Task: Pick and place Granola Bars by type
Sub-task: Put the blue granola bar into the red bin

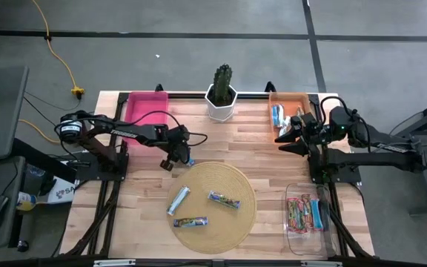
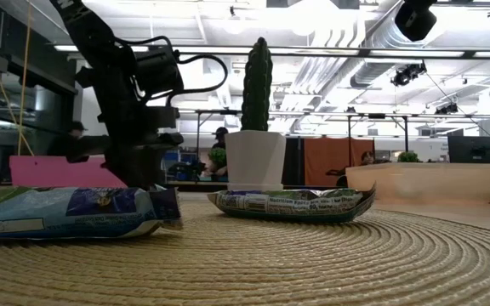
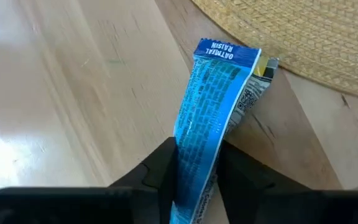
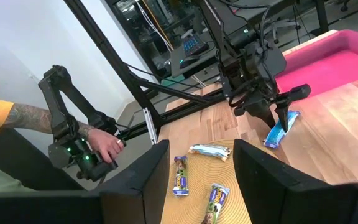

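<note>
Left gripper point(image 1: 186, 157) clamped on a blue oatmeal raisin bar point(image 3: 211, 106), still on the table.
The bar lies at the woven mat's point(image 1: 228, 222) eleven o'clock; next move is probably a carry to its bin; right gripper point(image 1: 286, 139) waits, jaws apart, beside the orange bin point(image 1: 302, 98).

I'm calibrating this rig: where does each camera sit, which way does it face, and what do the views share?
High: overhead, straight down on the table, both arms, woven mat.
Low: at mat height, level toward the cactus pot; left arm is down at the table.
Left wrist: past the left gripper, shut on a blue-and-white granola bar.
Right wrist: past the open right gripper across the mat toward the left arm; a person's hand beyond.
Shared: high and right wrist both show the gripped bar.
</note>
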You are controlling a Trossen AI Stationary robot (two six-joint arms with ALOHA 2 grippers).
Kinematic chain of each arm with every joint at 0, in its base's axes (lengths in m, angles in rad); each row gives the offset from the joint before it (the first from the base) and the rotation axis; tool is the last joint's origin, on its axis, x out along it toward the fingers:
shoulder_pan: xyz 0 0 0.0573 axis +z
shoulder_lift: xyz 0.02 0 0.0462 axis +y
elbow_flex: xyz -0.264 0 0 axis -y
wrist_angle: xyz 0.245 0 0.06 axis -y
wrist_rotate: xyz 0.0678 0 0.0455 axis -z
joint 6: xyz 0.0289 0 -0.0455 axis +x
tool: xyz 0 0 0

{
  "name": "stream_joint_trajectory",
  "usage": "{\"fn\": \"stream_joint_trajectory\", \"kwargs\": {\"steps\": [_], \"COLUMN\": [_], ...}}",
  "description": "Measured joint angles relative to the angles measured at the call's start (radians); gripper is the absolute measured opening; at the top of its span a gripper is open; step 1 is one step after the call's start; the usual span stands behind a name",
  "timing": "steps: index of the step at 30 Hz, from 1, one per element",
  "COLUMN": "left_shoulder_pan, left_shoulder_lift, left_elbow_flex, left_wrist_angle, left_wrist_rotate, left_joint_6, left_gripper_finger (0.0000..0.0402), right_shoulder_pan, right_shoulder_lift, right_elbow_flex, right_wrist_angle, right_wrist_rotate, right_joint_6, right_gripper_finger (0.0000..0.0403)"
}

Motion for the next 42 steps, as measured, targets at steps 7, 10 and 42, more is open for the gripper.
{"fn": "stream_joint_trajectory", "kwargs": {"steps": [7,10,42], "left_shoulder_pan": [0.000,0.000,0.171], "left_shoulder_lift": [0.000,-0.003,-0.280], "left_elbow_flex": [0.000,0.015,0.415], "left_wrist_angle": [0.006,-0.010,-0.149], "left_wrist_rotate": [-0.030,-0.030,0.652], "left_joint_6": [-0.093,-0.144,-0.856], "left_gripper_finger": [0.0071,0.0063,0.0057], "right_shoulder_pan": [0.000,0.000,0.000], "right_shoulder_lift": [0.001,0.001,0.001], "right_elbow_flex": [0.000,0.000,-0.001], "right_wrist_angle": [0.000,0.000,0.000], "right_wrist_rotate": [0.000,0.000,0.012], "right_joint_6": [0.000,0.000,-0.008], "right_gripper_finger": [0.0161,0.0161,0.0161]}}
